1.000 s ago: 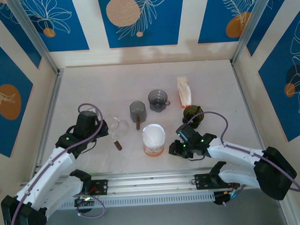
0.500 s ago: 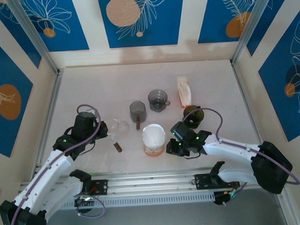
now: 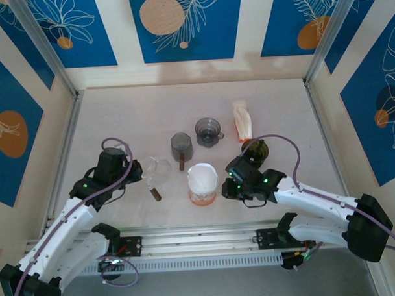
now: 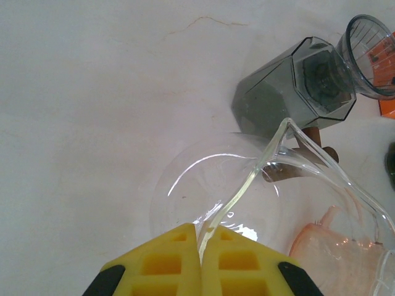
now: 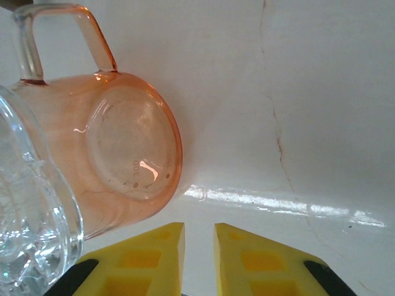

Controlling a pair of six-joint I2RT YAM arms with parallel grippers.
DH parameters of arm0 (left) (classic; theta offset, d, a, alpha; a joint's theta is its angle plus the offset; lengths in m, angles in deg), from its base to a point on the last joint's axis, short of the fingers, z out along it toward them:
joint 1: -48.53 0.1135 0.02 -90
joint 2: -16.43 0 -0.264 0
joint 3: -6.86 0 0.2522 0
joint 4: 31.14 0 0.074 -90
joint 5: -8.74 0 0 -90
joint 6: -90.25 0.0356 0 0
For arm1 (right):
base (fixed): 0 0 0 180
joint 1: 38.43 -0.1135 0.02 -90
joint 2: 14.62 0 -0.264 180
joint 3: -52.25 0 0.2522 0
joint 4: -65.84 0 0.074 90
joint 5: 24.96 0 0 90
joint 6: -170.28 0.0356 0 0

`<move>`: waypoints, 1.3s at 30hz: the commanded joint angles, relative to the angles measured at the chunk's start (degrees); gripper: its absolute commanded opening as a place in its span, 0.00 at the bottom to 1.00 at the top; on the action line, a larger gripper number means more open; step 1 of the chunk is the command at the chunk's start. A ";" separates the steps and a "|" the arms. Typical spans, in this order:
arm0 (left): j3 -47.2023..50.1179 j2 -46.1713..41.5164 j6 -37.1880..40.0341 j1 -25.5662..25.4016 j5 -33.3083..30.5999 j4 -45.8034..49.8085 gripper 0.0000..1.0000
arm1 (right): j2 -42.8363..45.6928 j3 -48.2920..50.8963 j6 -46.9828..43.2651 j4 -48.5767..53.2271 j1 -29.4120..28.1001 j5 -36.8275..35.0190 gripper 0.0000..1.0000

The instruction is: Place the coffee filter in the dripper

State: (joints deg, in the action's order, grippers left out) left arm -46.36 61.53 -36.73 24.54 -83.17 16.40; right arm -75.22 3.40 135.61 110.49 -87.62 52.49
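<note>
Coffee filter (image 3: 202, 177) sits in something indistinct; left gripper (image 4: 199, 233) pinches a clear glass rim (image 4: 244, 184), right gripper (image 5: 199, 229) barely ajar, empty.

A robot test booth is shown. A white table (image 3: 131, 118) is closed in at 9, 12 and 3 o'clock by walls (image 3: 187, 25) painted with blue and orange leaves. At 6 o'clock a metal rail (image 3: 201, 242) is fixed, and the left arm (image 3: 64, 221) and right arm (image 3: 316, 199) are bolted beside it.
</note>
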 commanded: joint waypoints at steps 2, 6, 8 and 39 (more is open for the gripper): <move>-0.23 -0.63 0.13 0.78 1.30 -2.92 0.00 | -2.07 -2.74 -1.74 -0.98 -0.64 -0.87 0.20; -0.13 -0.76 0.22 0.87 1.26 -2.80 0.00 | -3.99 -3.65 -2.09 -2.09 -1.00 -0.34 0.20; 0.04 -0.76 0.22 0.87 1.29 -2.90 0.00 | -4.59 -4.08 -2.27 -2.56 -1.25 -0.29 0.20; -9.96 -3.27 3.72 3.20 -1.52 2.46 0.00 | -9.36 5.61 6.42 -15.97 1.12 10.41 0.20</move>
State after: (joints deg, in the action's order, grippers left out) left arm -51.41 59.85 -34.54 26.70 -83.76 19.57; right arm -83.20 8.29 140.20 99.72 -86.62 59.37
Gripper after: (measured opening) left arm 0.059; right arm 0.204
